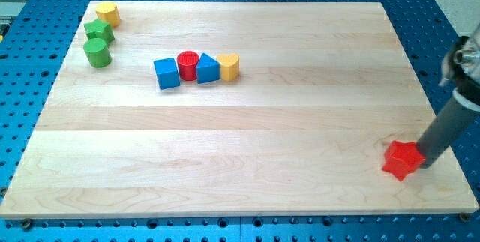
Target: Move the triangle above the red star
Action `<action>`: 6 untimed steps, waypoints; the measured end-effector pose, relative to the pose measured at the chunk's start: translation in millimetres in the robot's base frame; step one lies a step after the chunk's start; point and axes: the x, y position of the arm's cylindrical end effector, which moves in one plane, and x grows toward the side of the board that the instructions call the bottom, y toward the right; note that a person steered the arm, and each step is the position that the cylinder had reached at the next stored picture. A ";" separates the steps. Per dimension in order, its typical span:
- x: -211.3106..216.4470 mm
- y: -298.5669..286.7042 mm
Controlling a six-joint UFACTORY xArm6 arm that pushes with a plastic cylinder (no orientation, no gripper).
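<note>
1. Camera view: my tip (pixel 425 164), a bare rod holding nothing, touches the red star (pixel 402 159) at the frame's lower right.
2. The blue triangle (pixel 207 69) sits upper centre-left, between red cylinder (pixel 187 64) and yellow block (pixel 229 67).

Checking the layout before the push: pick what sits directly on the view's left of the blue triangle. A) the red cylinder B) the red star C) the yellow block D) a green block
A: the red cylinder touches the blue triangle on its left side; my tip is far off, beside the red star.
</note>
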 end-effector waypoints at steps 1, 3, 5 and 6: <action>-17.6 -6.7; -59.7 -232.2; -66.7 -431.3; -66.7 -431.3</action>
